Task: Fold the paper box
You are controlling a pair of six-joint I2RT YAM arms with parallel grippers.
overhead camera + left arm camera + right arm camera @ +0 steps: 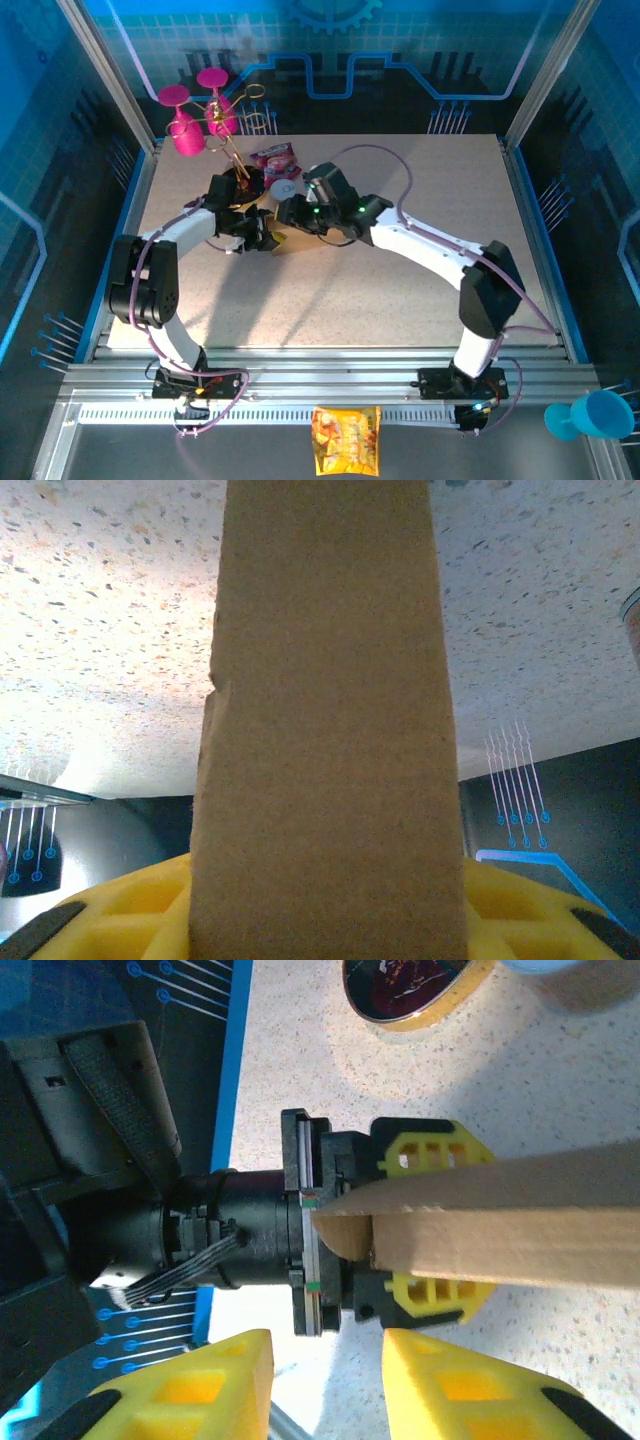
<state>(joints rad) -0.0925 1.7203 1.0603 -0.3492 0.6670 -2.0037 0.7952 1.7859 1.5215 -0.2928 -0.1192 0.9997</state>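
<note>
Looking from above, where is the box? (Colleague)

I see the box (292, 243) a little left of the middle of the table (420, 300). It is a small brown patch where my two arms meet, and they cover most of it. (Operator)

What is the left gripper doing? (Colleague)

My left gripper (257, 232) is clamped on one end of the box. In its wrist view, plain cardboard rises up the centre of the picture from between the yellow fingers (120, 915). From the right wrist I see that gripper side on, with one finger above the cardboard edge and one below, both touching it. (Operator)

And the right? (Colleague)

My right gripper (290, 213) hangs just beside the box. In its own wrist view its fingers (190, 1390) stand a narrow gap apart, with bare table showing between them. The box lies just past the tips, and I cannot see them touching it. (Operator)
</note>
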